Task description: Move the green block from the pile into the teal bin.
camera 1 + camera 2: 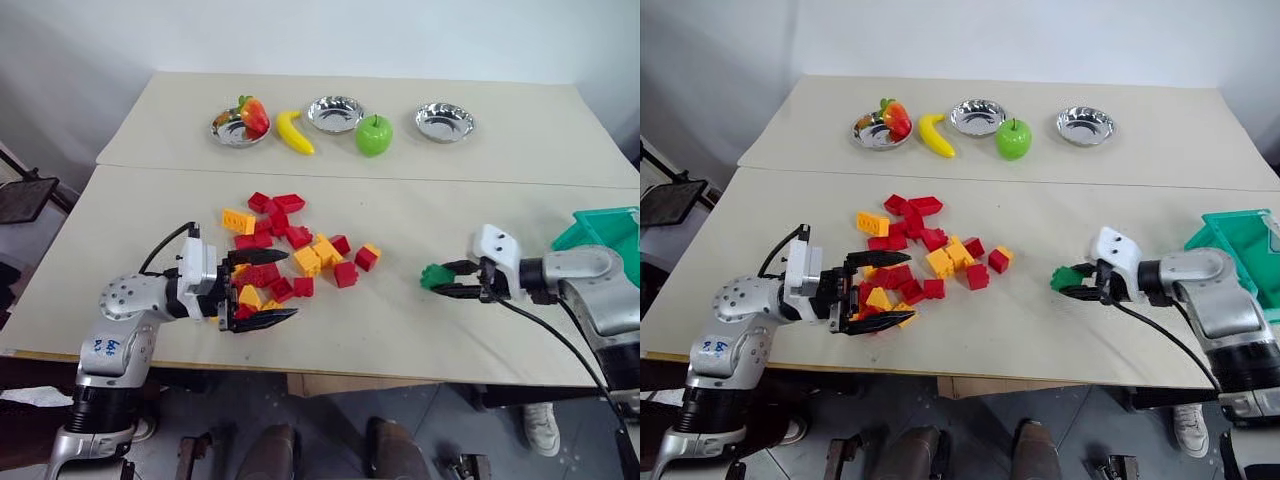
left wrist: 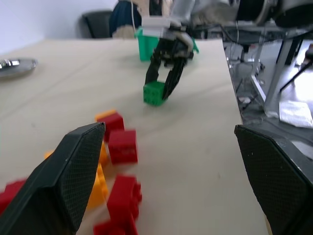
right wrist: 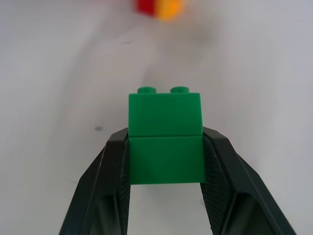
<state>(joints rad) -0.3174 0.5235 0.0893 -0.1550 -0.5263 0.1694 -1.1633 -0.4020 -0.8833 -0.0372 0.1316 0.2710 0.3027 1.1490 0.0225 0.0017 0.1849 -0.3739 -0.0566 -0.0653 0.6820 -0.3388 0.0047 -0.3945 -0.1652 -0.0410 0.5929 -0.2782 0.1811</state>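
My right claw [image 1: 447, 280] is clamped on the small green studded plastic block [image 3: 165, 139], both black fingers [image 3: 116, 166] pressed flat against its sides at the tabletop, well clear of the loose pile of red, yellow and orange plastic bricks [image 1: 285, 255]. The teal rectangular plastic bin [image 1: 607, 232] sits behind that claw's wrist, at the table's right edge. My left claw [image 1: 262, 288] gapes wide, empty, fingertips at the pile's near edge.
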